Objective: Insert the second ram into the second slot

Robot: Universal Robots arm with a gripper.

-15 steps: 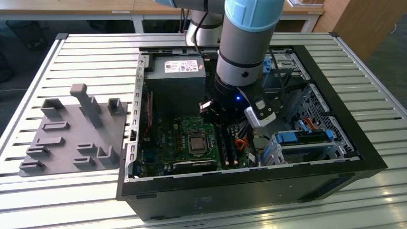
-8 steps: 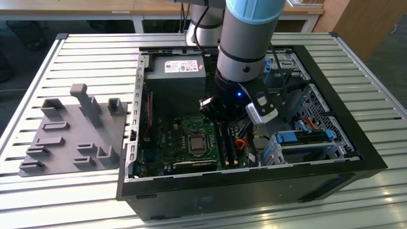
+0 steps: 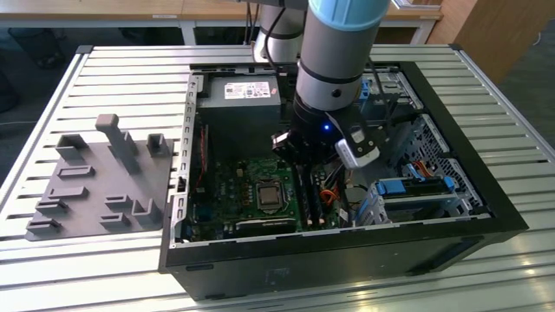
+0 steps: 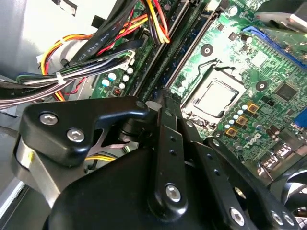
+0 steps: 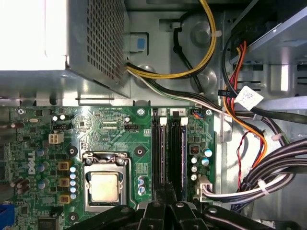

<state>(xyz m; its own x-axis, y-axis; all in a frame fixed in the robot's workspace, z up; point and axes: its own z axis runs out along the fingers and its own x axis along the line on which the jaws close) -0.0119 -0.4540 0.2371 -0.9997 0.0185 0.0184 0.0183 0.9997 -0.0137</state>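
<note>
1. One open computer case [image 3: 485, 214].
2. One green motherboard [image 5: 110, 139] with one processor socket [image 5: 104, 184].
3. Four memory slots [image 5: 168, 158], side by side.
4. One grey fixture plate [image 3: 95, 188].
5. One arm [image 3: 334, 58].

Exterior view: even, moderate daylight; soft sheen on the slatted bench [image 3: 121, 71], brightest along the near edge. Interior of the computer case [image 3: 485, 214] dim, board in shade beneath the arm. A small blue light glows on the arm's wrist [image 3: 327, 127].

First wrist view: metal power supply box [image 5: 33, 36] beyond the fingers [image 5: 165, 215] blown out to white. Board sharp.

Second wrist view: fingers [image 4: 168, 158] dark, near-silhouette, soft focus; white glare on the case wall beyond the cables [image 4: 86, 52].
</note>
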